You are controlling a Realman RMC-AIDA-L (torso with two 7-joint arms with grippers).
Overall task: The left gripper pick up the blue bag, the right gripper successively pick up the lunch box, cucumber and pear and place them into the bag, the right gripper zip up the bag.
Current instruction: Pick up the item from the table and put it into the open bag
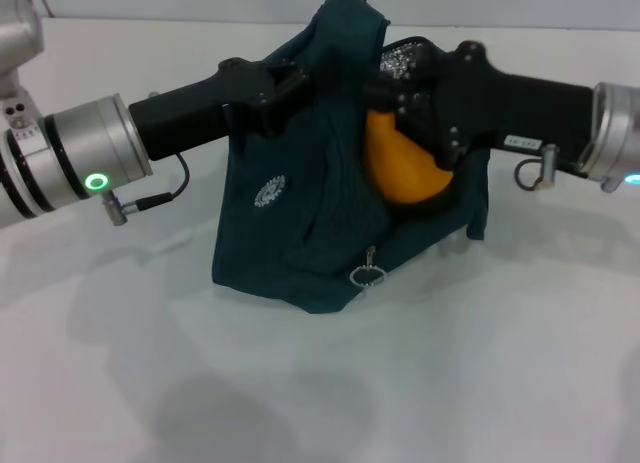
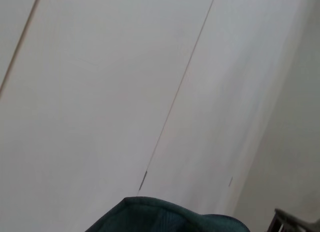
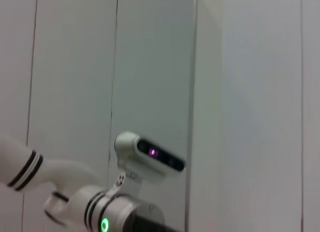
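At the centre of the white surface (image 1: 480, 383), the blue bag (image 1: 300, 233) stands raised, its base resting on the surface and its upper edge lifted to a peak at the far side. The left gripper (image 1: 285, 88) reaches in from the left and its jaws are clamped on the bag's upper left fabric, holding the opening up. A white round logo (image 1: 270, 193) shows on the bag's near face, and the metal ring pull (image 1: 367, 274) of the zipper hangs low on the near side, just right of centre. The right gripper (image 1: 425, 133) reaches in from the right at the bag's opening, with its jaws closed on the bag's upper right fabric; the orange-yellow fruit sits partly inside the opening, with bag fabric around its left and lower sides. A speckled, pale item is partly visible inside the bag just beyond the right gripper; it cannot be identified. In the left wrist view, only an edge of the bag fabric (image 2: 165, 217) shows against a pale panelled wall (image 2: 100, 91). The right wrist view shows the robot's left wrist camera (image 3: 150, 154) and part of the left arm with its green light (image 3: 104, 224).
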